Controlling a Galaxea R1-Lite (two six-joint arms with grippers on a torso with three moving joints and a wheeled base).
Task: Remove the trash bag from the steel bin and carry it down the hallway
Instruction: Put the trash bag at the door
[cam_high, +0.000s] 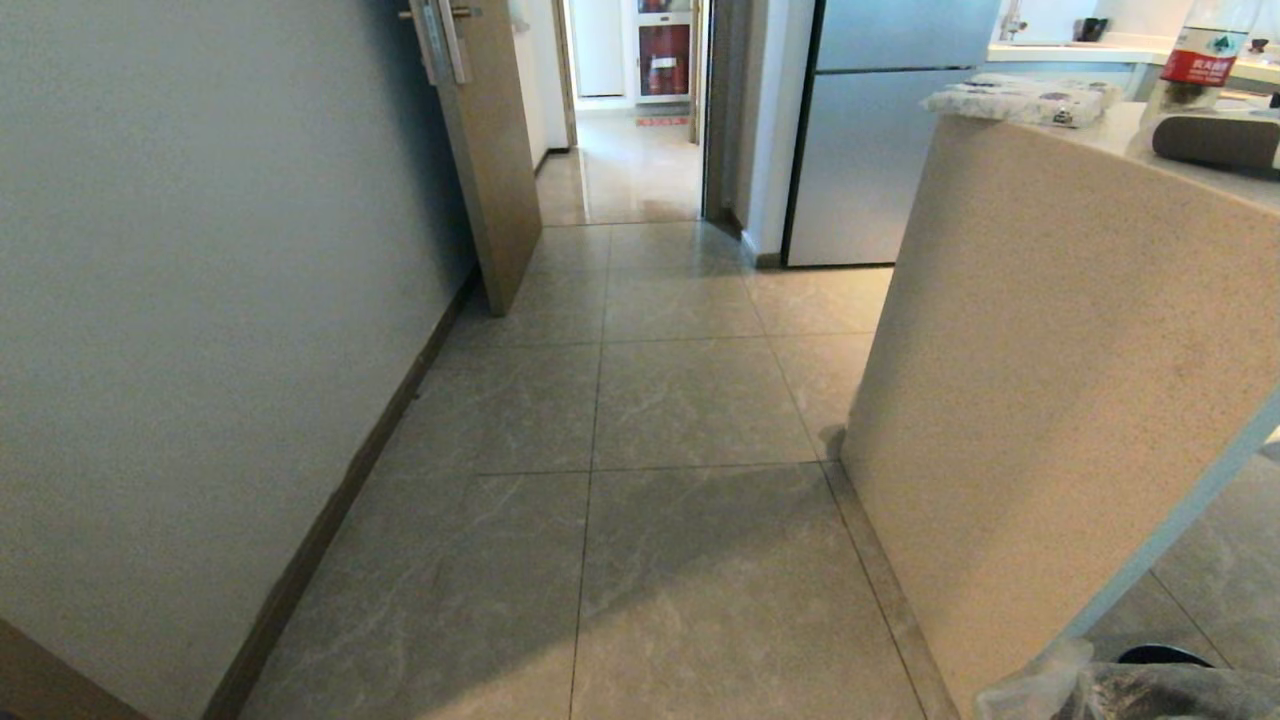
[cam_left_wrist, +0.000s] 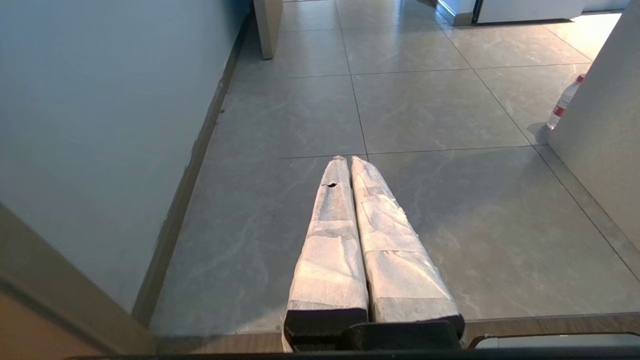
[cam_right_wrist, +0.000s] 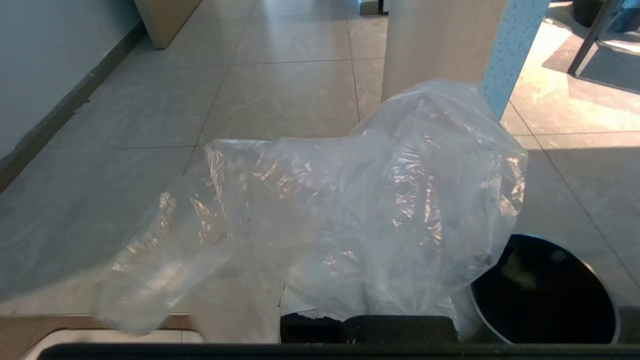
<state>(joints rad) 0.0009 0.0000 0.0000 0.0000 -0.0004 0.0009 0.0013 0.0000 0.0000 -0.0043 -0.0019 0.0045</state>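
Note:
The trash bag (cam_right_wrist: 360, 200), clear crinkled plastic, billows up in front of my right gripper (cam_right_wrist: 350, 167) and hides its fingers; the gripper is shut on the bag. A corner of the bag (cam_high: 1040, 685) shows at the bottom right of the head view. The steel bin (cam_right_wrist: 545, 295) stands close beside the gripper, its inside dark, and its pale rim (cam_high: 1160, 655) peeks in behind the bag. My left gripper (cam_left_wrist: 346, 160) is shut and empty, its white-wrapped fingers held level above the tiles. The hallway (cam_high: 690, 400) of grey tiles runs ahead to an open doorway.
A pale wall (cam_high: 200, 300) with a dark baseboard lines the left. A speckled counter (cam_high: 1060, 380) juts in on the right, with a bottle (cam_high: 1205, 50) on top. A water bottle (cam_left_wrist: 562, 102) stands on the floor at its foot. A wooden door (cam_high: 490, 150) and a fridge (cam_high: 880, 150) flank the far passage.

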